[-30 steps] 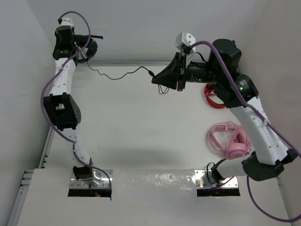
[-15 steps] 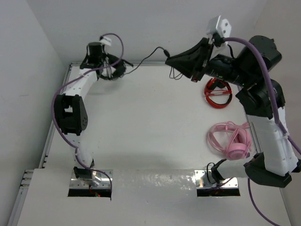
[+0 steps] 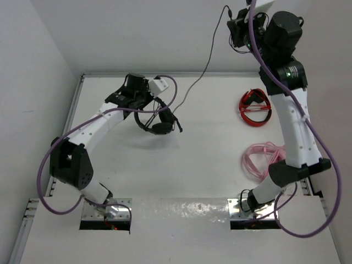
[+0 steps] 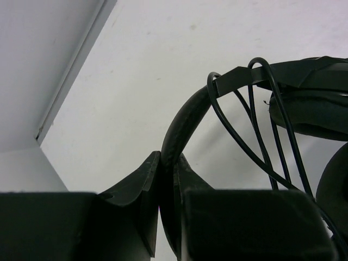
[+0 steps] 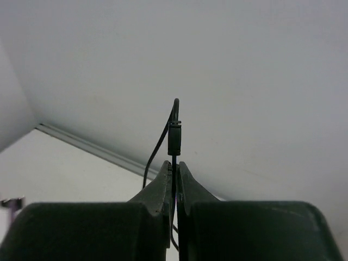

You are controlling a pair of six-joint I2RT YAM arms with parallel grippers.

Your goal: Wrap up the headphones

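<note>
Headphones (image 4: 182, 122) first: your left gripper (image 4: 167, 157) is clamped narrow on the padded headband. The band is pinched edge-on between both fingers, the earcups hang off to one side, and a few loops of the thin cable (image 3: 209, 60) cross the band near the yoke. From above, the headset hangs toward the far left part of the table (image 3: 181, 170), clear of the surface.

Your right gripper (image 5: 173, 166) is closed tight on the cable itself, just below a small black moulded piece. It is raised high beyond the far edge, toward the far right corner. Between the two hands the cable runs as one long, slack curve.

You look to be in the winding step: some turns lie on the band and a long run is free. The next move calls for carrying the right hand around the headband while the left holds firm. Use enough tension to lay the turn flat, but not so much that the band drags out of the fingers. Mind the red headphones (image 3: 254, 108) and pink headphones (image 3: 261, 162) along the right edge beneath that arm.
</note>
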